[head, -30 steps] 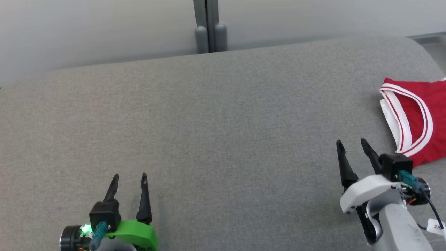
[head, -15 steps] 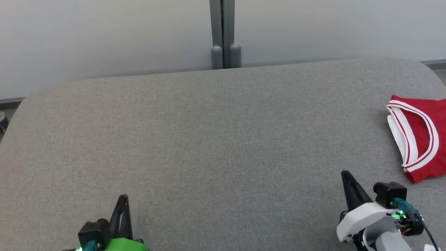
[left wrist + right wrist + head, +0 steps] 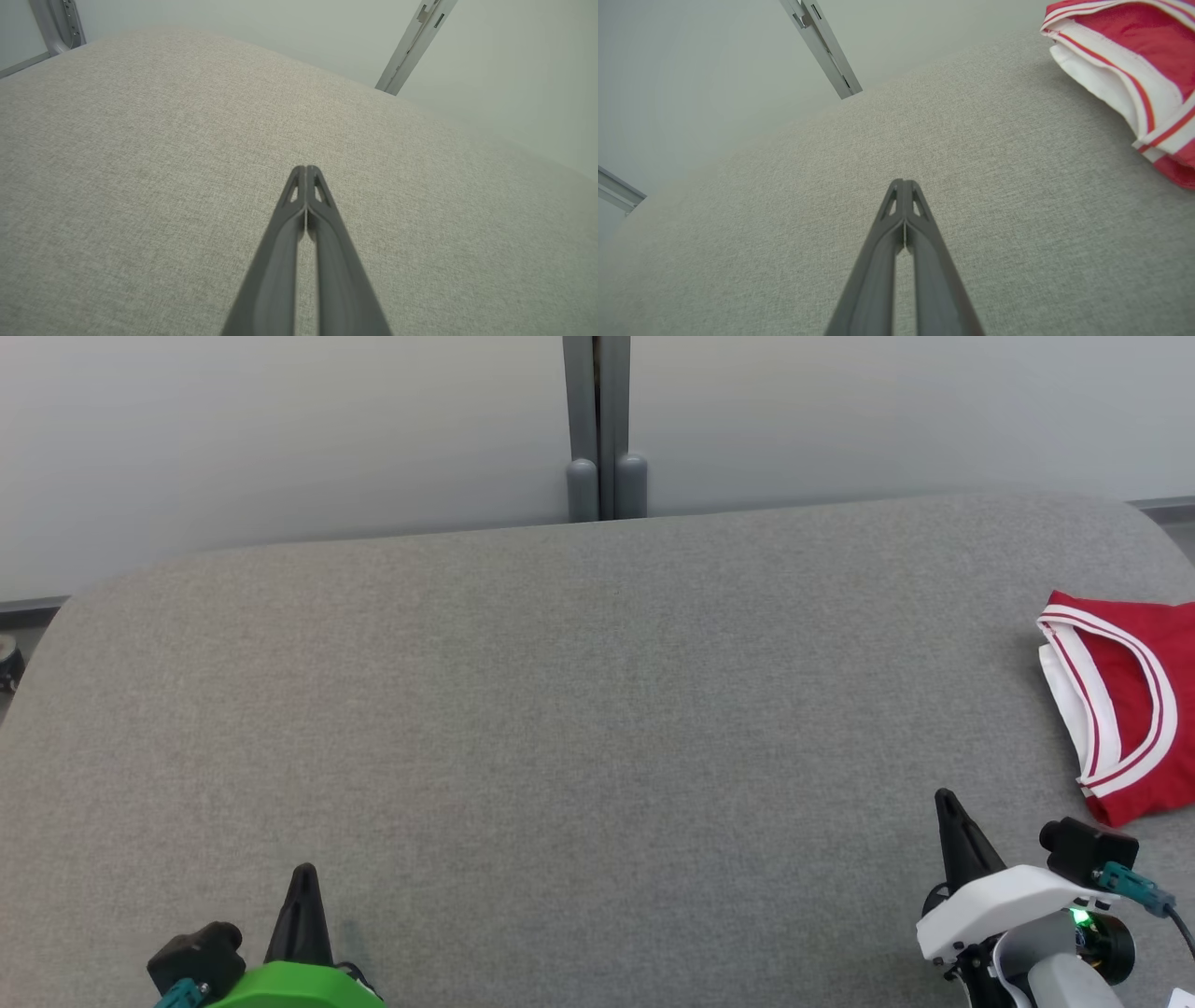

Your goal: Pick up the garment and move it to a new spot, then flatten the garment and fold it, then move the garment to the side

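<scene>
The garment [image 3: 1134,709] is red with white and red striped trim. It lies folded at the right edge of the grey padded table [image 3: 579,709], and it shows at the upper right of the right wrist view as the garment [image 3: 1134,51]. My right gripper [image 3: 948,803] is shut and empty, a little below and left of the garment, apart from it. In its own wrist view the right gripper [image 3: 903,184] has its tips pressed together over bare cloth. My left gripper [image 3: 303,877] is shut and empty at the lower left; the left gripper [image 3: 306,170] hangs over bare table.
A pale wall with a grey vertical post [image 3: 597,429] stands behind the table's far edge. The table's rounded corners fall away at the far left and far right. A broad stretch of grey cloth lies between the two grippers.
Both grippers have gone from open to shut and have drawn back toward the bottom edge. The camera shifted early on, so the whole picture moved right and down.
</scene>
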`<state>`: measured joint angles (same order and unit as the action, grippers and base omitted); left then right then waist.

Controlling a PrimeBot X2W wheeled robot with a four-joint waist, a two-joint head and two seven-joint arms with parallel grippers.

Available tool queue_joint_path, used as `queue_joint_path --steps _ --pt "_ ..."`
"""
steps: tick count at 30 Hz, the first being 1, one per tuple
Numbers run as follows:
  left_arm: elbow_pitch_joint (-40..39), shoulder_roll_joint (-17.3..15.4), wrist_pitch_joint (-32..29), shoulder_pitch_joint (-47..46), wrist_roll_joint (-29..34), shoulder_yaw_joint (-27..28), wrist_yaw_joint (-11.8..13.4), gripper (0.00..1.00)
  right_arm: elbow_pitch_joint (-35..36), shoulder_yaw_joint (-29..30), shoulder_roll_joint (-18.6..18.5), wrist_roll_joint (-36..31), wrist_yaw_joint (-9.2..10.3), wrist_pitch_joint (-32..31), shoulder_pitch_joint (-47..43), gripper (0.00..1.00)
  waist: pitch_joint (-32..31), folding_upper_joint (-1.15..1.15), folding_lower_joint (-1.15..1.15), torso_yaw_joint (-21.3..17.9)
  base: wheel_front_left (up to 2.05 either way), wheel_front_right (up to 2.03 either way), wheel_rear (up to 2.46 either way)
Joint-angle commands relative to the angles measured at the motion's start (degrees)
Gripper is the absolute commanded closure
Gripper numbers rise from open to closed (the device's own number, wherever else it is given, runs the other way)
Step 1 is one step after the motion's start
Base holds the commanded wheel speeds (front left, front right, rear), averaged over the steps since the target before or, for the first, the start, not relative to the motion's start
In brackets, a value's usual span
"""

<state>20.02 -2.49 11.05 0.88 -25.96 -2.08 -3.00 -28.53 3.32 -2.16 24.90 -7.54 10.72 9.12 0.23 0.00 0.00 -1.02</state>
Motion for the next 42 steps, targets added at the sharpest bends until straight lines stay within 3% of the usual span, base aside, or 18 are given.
queue_joint_path --steps 1,42 --pt "-1.3 -0.2 -0.6 -1.8 -2.5 0.5 -0.3 1.00 1.5 0.2 -0.3 2.5 0.01 -0.5 0.6 1.00 0.0 0.00 0.00 0.0 0.00 0.00 0.00" --pt "-4.7 -0.4 -8.9 -4.8 -34.1 4.6 -1.6 1.00 7.9 1.7 -0.6 34.6 0.04 -8.8 -0.8 1.00 -0.1 0.00 0.00 0.4 0.00 0.00 0.00"
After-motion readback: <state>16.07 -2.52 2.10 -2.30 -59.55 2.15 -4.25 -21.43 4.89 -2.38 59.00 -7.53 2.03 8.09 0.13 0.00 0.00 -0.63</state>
